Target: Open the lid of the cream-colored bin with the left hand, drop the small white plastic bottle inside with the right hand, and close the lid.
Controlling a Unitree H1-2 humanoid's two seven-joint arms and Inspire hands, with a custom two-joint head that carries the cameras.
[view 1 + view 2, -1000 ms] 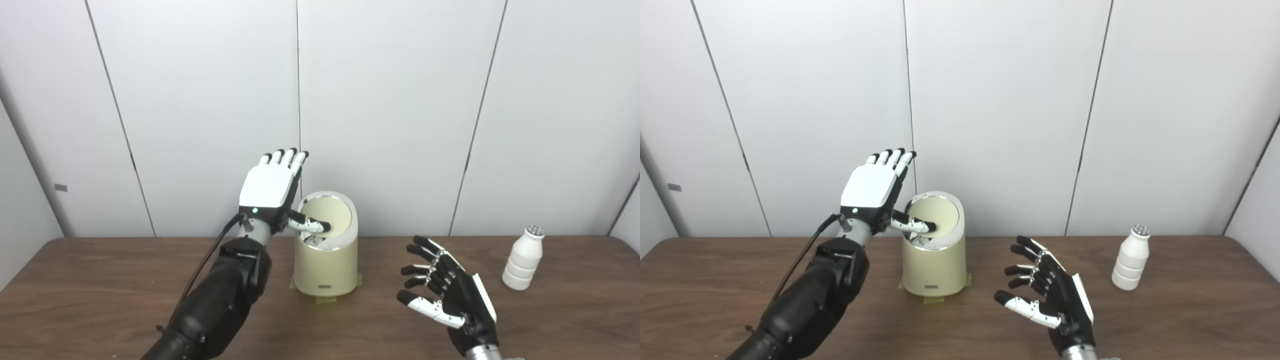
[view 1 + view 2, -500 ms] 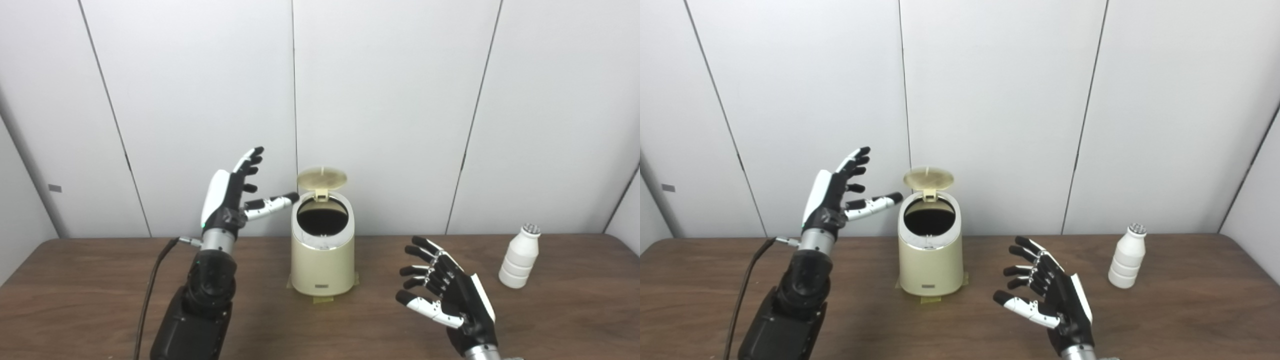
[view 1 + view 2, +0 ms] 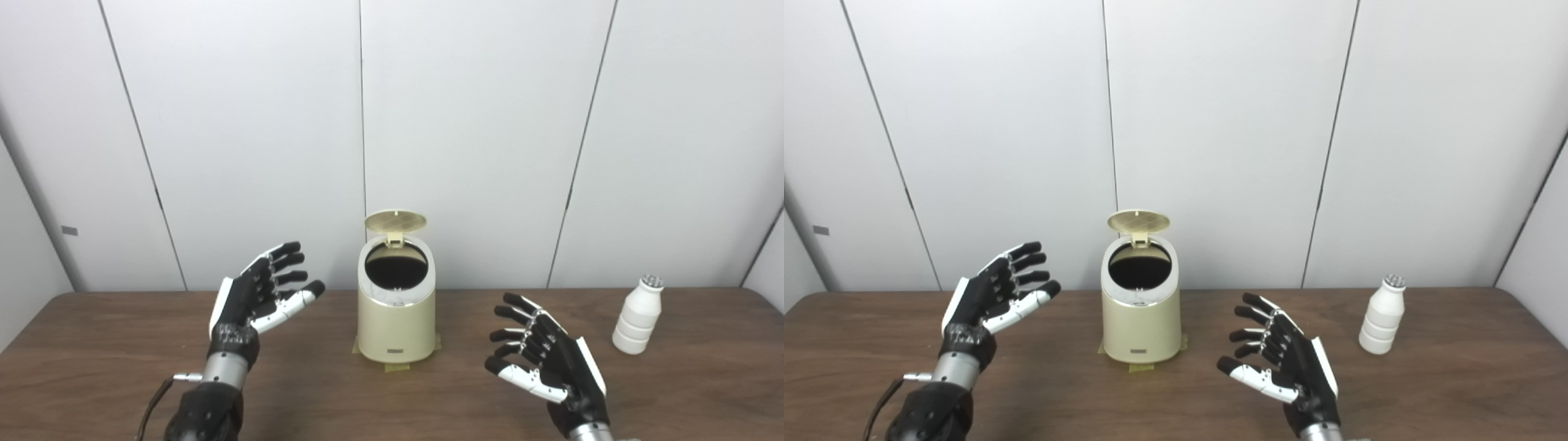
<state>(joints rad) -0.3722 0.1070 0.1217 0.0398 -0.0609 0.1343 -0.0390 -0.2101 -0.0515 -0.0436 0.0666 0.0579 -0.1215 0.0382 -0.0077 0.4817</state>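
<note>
Round cream-coloured plastic bin [image 3: 396, 318] with lid [image 3: 395, 220] up; left hand [image 3: 260, 297] and right hand [image 3: 545, 361] flanking it, spread, empty; next, reaching for small white ribbed plastic bottle [image 3: 637, 315], well right of bin.

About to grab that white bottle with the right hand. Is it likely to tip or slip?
The bottle stands upright, tall on a narrow base, so a sideways nudge could tip it. It looks like thin plastic, probably light. Its ribbed body should help the right hand grip.
</note>
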